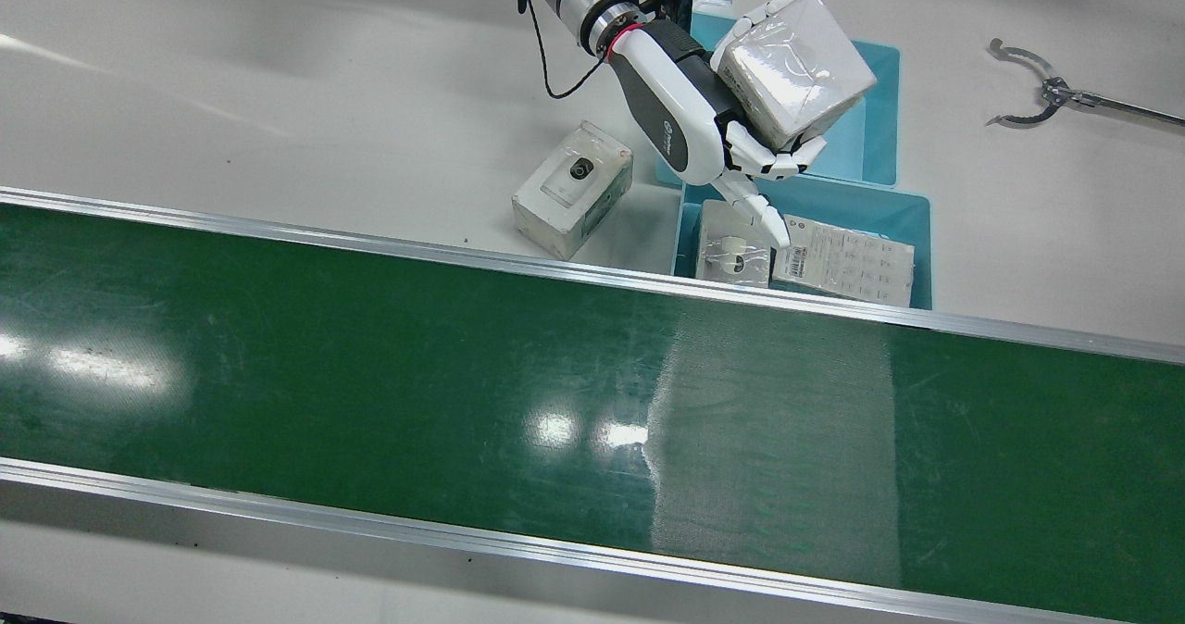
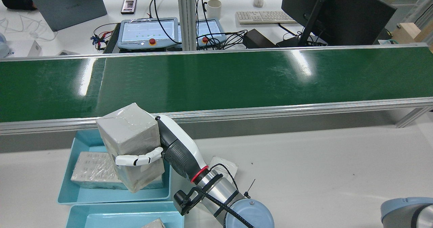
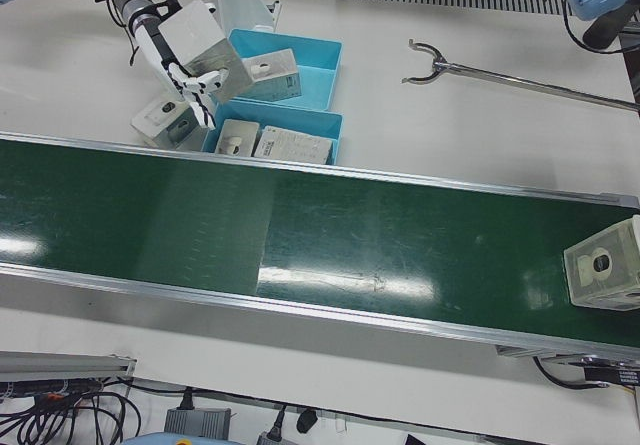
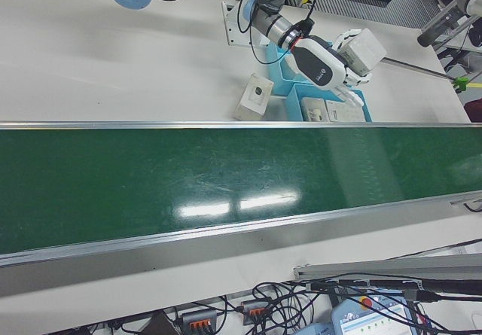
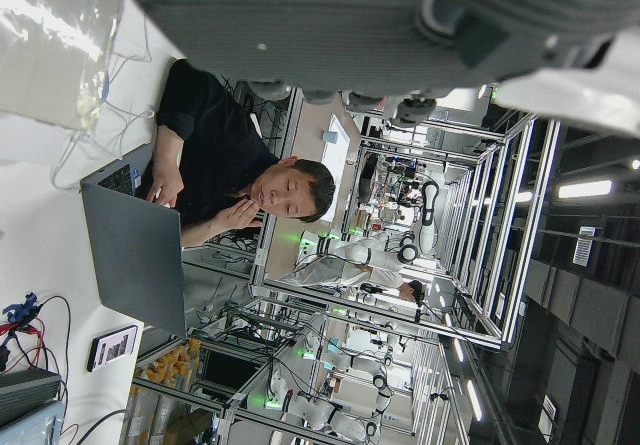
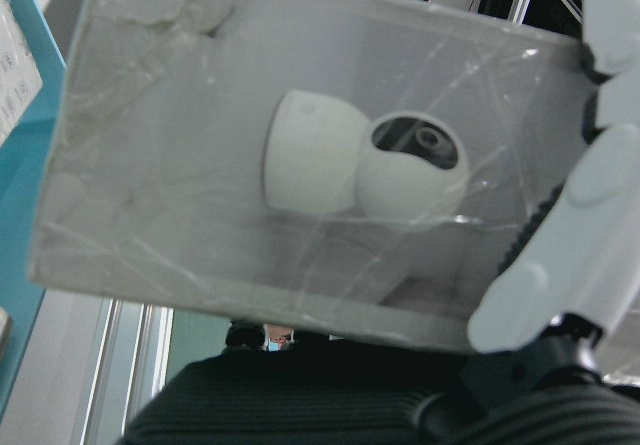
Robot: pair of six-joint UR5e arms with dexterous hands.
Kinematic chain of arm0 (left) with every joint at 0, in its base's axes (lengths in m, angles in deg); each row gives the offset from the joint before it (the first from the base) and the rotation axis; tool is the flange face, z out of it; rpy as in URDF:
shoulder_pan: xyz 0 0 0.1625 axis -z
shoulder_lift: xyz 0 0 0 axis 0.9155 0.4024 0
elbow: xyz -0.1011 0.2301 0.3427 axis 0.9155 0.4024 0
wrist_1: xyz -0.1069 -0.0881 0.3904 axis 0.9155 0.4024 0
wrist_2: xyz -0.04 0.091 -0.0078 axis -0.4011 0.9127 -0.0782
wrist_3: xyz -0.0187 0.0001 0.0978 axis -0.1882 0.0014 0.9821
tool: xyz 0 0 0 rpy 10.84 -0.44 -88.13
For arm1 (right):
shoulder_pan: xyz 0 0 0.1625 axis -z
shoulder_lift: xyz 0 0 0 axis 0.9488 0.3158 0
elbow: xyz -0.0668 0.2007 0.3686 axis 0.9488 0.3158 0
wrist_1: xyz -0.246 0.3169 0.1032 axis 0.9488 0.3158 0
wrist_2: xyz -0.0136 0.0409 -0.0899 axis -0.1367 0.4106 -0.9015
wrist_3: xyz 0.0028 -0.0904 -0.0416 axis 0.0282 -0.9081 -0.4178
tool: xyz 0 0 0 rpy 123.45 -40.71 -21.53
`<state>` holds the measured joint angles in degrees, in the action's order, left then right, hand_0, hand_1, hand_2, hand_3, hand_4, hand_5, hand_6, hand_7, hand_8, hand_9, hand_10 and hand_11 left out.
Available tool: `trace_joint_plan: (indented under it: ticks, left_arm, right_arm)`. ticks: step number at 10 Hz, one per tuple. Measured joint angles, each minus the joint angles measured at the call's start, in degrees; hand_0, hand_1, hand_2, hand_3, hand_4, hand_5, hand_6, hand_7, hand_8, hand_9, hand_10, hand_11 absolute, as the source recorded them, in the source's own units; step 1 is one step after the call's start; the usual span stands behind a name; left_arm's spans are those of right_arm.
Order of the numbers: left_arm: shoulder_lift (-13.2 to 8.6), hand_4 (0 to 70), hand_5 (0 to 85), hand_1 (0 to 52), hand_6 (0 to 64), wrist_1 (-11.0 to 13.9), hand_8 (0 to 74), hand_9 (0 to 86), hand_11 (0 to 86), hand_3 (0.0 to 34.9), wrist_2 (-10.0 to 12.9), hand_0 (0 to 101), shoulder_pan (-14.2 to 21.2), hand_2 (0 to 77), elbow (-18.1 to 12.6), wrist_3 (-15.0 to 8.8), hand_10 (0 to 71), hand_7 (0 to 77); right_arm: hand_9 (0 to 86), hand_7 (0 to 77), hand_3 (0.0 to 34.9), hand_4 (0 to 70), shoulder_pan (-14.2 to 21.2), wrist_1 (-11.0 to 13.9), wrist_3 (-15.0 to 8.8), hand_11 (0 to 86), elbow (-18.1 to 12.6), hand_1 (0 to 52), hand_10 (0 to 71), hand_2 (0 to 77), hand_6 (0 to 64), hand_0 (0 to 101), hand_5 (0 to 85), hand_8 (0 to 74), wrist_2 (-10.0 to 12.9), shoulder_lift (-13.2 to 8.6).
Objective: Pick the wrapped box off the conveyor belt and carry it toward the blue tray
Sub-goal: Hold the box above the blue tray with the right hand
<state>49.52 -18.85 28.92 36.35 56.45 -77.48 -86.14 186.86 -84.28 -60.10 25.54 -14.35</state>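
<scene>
My right hand [image 1: 704, 115] is shut on the wrapped box [image 1: 796, 59], a grey carton in clear film, and holds it tilted in the air above the two blue trays [image 1: 921, 235], off the green conveyor belt [image 1: 370, 374]. The hand [image 2: 176, 146] and box [image 2: 130, 136] also show in the rear view. The right hand view shows the box face with a camera picture [image 6: 300, 165] and white fingers [image 6: 580, 225] on it. My left hand [image 5: 400, 25] shows only as a dark underside in its own view and holds nothing.
A similar box [image 1: 572, 189] lies on the table beside the trays. The belt-side tray holds two packs [image 1: 734, 244] [image 1: 844, 258]; the far tray holds one [image 3: 270, 75]. Another box [image 3: 605, 265] rides the belt's far end. A reacher tool [image 1: 1046, 96] lies on the table.
</scene>
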Motion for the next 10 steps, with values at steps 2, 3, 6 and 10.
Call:
trace_joint_plan:
  ticks: [2, 3, 6, 10]
  left_arm:
    - [0.0, 0.0, 1.1, 0.0, 0.0, 0.0, 0.0, 0.0, 0.0, 0.0, 0.0, 0, 0.0, 0.5, 0.0, 0.0, 0.5, 0.5]
    - [0.0, 0.0, 1.1, 0.0, 0.0, 0.0, 0.0, 0.0, 0.0, 0.0, 0.0, 0, 0.0, 1.1, 0.0, 0.0, 0.5, 0.0]
    - [0.0, 0.0, 1.1, 0.0, 0.0, 0.0, 0.0, 0.0, 0.0, 0.0, 0.0, 0, 0.0, 0.5, 0.0, 0.0, 0.0, 0.0]
    - [0.0, 0.0, 1.1, 0.0, 0.0, 0.0, 0.0, 0.0, 0.0, 0.0, 0.0, 0, 0.0, 1.1, 0.0, 0.0, 0.0, 0.0]
  right_arm:
    - [2.2, 37.1, 10.7, 2.7, 0.03, -0.01, 0.05, 6.0, -0.28, 9.3, 3.3, 28.9, 13.6, 47, 23.5, 0.5, 0.0, 0.1]
    - [2.2, 28.4, 15.1, 3.3, 0.08, -0.01, 0.07, 4.9, -0.43, 10.9, 3.3, 29.5, 6.0, 47, 15.8, 0.5, -0.01, 0.13]
    - [2.2, 15.8, 20.8, 3.8, 0.11, 0.04, 0.16, 4.4, -0.85, 13.1, 1.6, 28.9, 4.9, 47, 15.3, 0.0, -0.03, 0.25]
    - [2.2, 16.9, 24.0, 2.7, 0.1, 0.08, 0.3, 4.4, -1.38, 15.8, 1.6, 28.4, 4.9, 47, 15.8, 0.0, -0.09, 0.64]
